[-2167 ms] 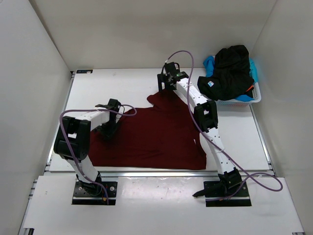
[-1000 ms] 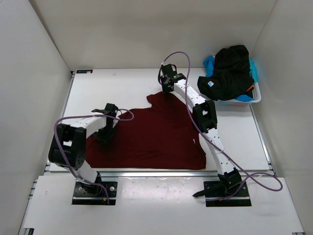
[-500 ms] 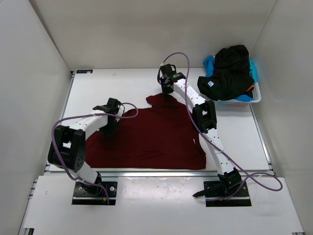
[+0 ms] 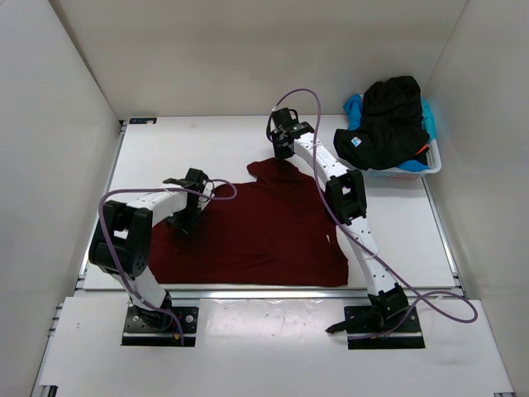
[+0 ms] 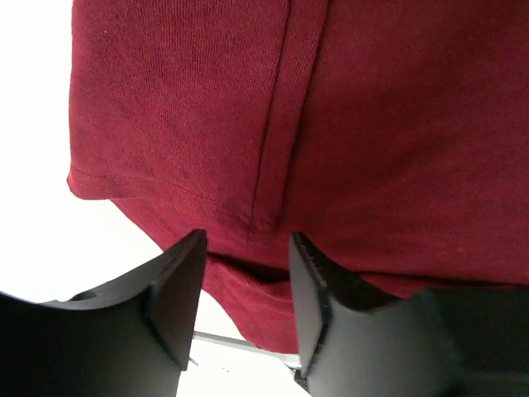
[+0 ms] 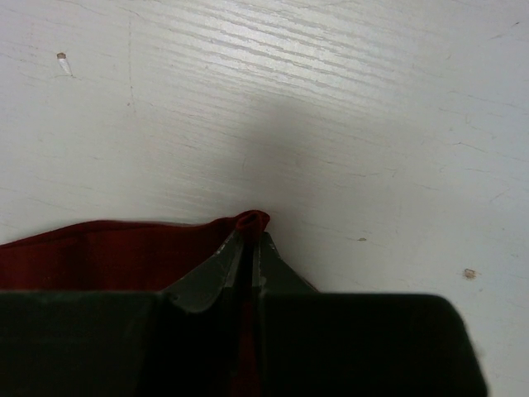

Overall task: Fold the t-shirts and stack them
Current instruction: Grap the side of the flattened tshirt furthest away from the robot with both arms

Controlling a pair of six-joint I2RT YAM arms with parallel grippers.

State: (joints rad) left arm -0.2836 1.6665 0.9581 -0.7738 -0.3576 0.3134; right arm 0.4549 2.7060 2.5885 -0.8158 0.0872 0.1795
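Observation:
A dark red t-shirt (image 4: 264, 231) lies spread on the white table (image 4: 182, 149). My left gripper (image 4: 185, 222) is down at the shirt's left side, by the sleeve. In the left wrist view its jaws (image 5: 246, 248) stand apart, open, straddling a raised fold of red cloth (image 5: 372, 124) near a seam and the hem. My right gripper (image 4: 282, 155) is at the shirt's far edge, shut on a pinched fold of the red cloth (image 6: 253, 220). A black t-shirt (image 4: 388, 120) lies heaped on a light blue one (image 4: 354, 107) in the basket.
A white lattice basket (image 4: 433, 162) stands at the back right by the wall, with a sliver of orange cloth (image 4: 423, 150) at its rim. White walls close in the left, back and right. The table's metal front rail (image 4: 248, 289) runs just below the shirt's near hem.
My left gripper has shifted a little right and farther onto the shirt, its jaws narrowing, and the left elbow has swung. The right gripper keeps its hold in place.

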